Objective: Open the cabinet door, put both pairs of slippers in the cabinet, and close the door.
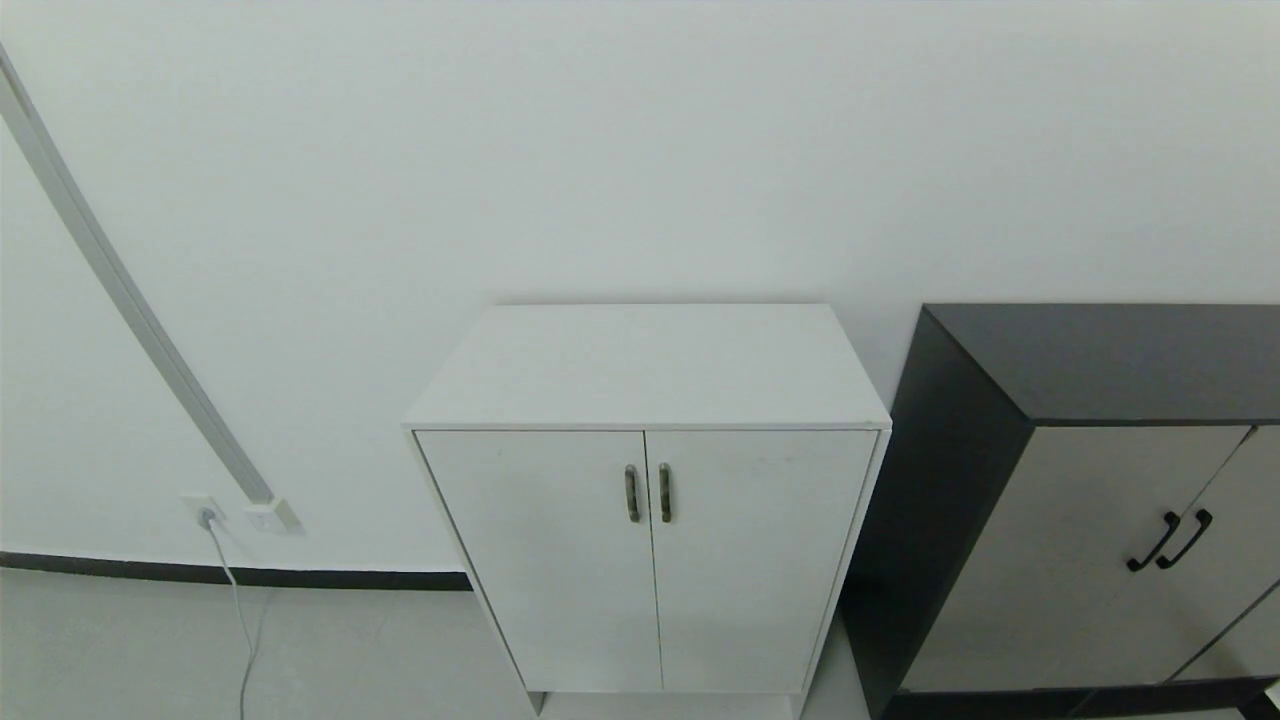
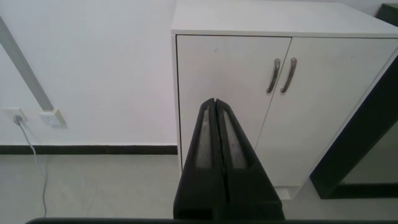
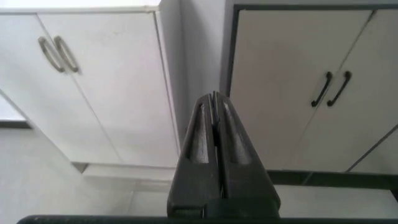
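The white cabinet (image 1: 650,370) stands on the floor with its back against the wall. Both of its doors are shut: the left door (image 1: 545,560) and the right door (image 1: 755,550) meet at the middle of the front. Two upright metal handles (image 1: 632,493) sit side by side there, one on each door, near the top edge.

Just beside it on the right stands a black cabinet (image 1: 950,480) with pale doors, also shut, and a pair of black handles (image 1: 1170,540).

The left gripper (image 2: 215,102) hangs in front of the white cabinet's left door, apart from it, its fingers pressed together with nothing between them. The right gripper (image 3: 214,96) is likewise closed and empty, in front of the gap between the two cabinets.

Left of the white cabinet, a socket (image 1: 205,515) sits low on the wall with a cable (image 1: 240,620) plugged in and trailing down to the floor. A grey conduit (image 1: 120,280) runs slantwise up the wall from a small box beside the socket.
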You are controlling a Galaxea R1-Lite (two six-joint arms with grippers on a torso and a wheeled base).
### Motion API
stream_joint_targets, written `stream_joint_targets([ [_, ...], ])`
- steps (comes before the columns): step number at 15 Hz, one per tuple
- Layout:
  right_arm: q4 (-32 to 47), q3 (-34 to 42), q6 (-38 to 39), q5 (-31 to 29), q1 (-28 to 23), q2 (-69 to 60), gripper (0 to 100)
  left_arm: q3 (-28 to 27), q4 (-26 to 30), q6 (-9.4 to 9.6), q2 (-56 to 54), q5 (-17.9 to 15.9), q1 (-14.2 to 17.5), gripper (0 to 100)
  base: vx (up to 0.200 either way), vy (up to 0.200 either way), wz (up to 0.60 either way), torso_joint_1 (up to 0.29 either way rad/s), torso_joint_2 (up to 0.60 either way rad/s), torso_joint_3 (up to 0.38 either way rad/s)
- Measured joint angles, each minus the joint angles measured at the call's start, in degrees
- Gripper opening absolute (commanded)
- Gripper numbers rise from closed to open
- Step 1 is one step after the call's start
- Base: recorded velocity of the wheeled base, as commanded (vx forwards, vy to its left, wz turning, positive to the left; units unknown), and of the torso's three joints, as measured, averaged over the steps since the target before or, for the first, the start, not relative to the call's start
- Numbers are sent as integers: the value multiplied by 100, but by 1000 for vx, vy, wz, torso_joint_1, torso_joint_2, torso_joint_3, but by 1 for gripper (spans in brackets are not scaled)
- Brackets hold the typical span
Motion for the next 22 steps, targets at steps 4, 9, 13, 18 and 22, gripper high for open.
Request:
stream_joint_targets([
  [4,-16,-2,215,-156,-68,-178,0,0,0,0,0,10,0,0,0,0,0,0,0,0],
  [9,-65,0,557,-580,-72,-217,0,0,0,-2,0,16,0,0,0,0,0,0,0,0],
  [13,-67,0,560,-577,-72,-219,0,0,0,40,0,24,0,0,0,0,0,0,0,0],
  [18,-67,0,529,-563,-72,-219,0,0,0,54,0,11,0,0,0,0,0,0,0,0],
  [22,-54,0,453,-418,-72,-219,0,0,0,51,0,11,0,0,0,0,0,0,0,0],
])
